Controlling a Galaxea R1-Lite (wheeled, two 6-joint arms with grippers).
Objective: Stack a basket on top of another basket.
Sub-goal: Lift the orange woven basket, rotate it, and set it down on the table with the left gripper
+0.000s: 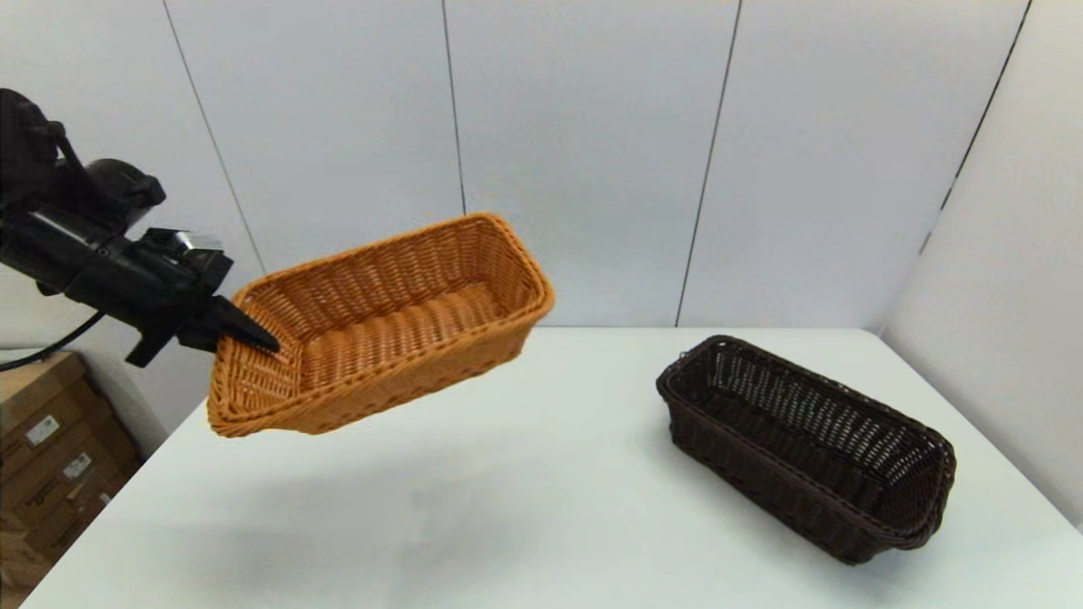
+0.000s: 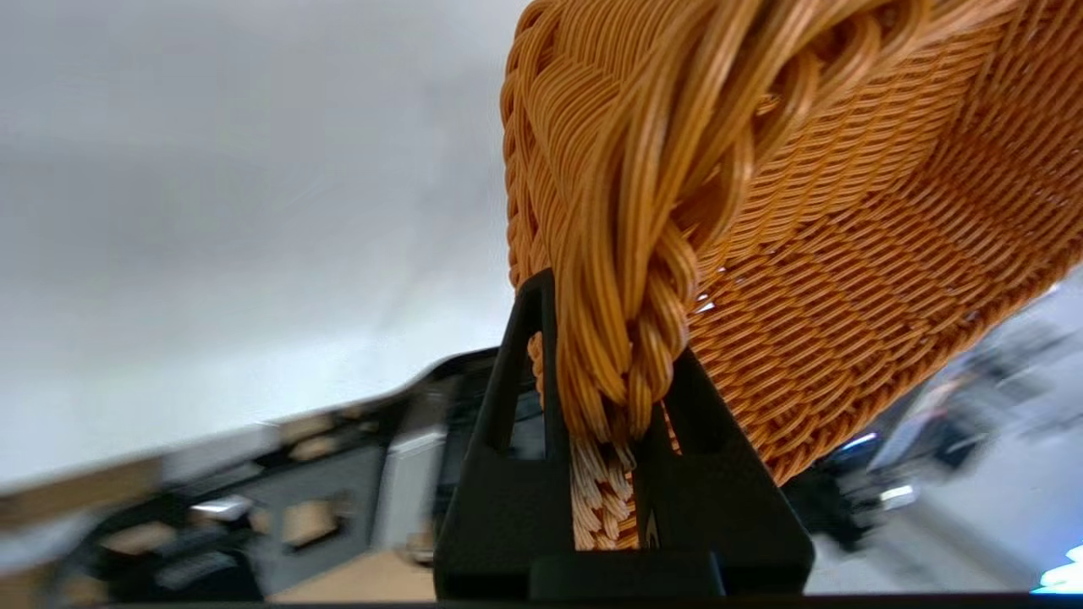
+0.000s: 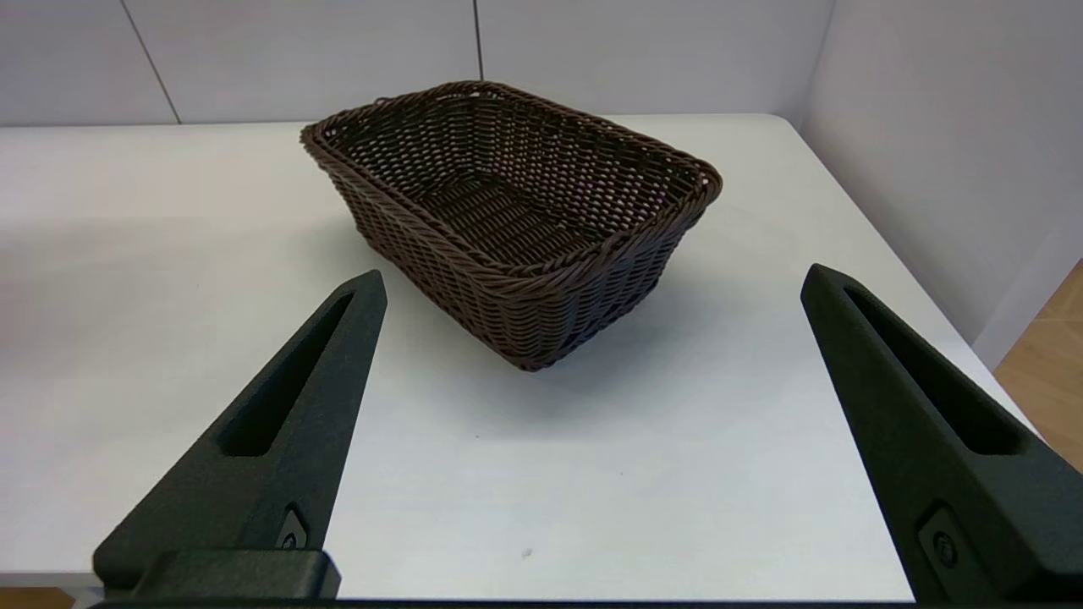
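Dark brown basket [image 1: 804,444]: standing upright on the white tabletop [image 1: 525,507], on the robot's right side, untouched, its long axis running diagonally away from the robot. It holds nothing. In the right wrist view the same basket [image 3: 512,211] sits ahead of the right tool [image 3: 592,288], well apart from it. That tool's two fingers [image 3: 279,423] are spread wide, with nothing between them, hovering well above the tabletop's near edge.

Orange-tan basket [image 1: 381,326]: airborne over the left part of the tabletop, clear of the surface, tilted so that its far end is higher than its near left end. Its open side faces up and toward the camera. A faint shadow lies on the tabletop beneath it. It is well apart from the dark brown basket.

Left tool [image 1: 254,338]: pinching the short end wall of the orange-tan basket at the braided rim [image 2: 643,254], one finger inside, one outside. The left wrist view confirms both fingers [image 2: 508,440] pressed against the weave.

Cardboard boxes [image 1: 51,457] stand beyond the tabletop's left edge.
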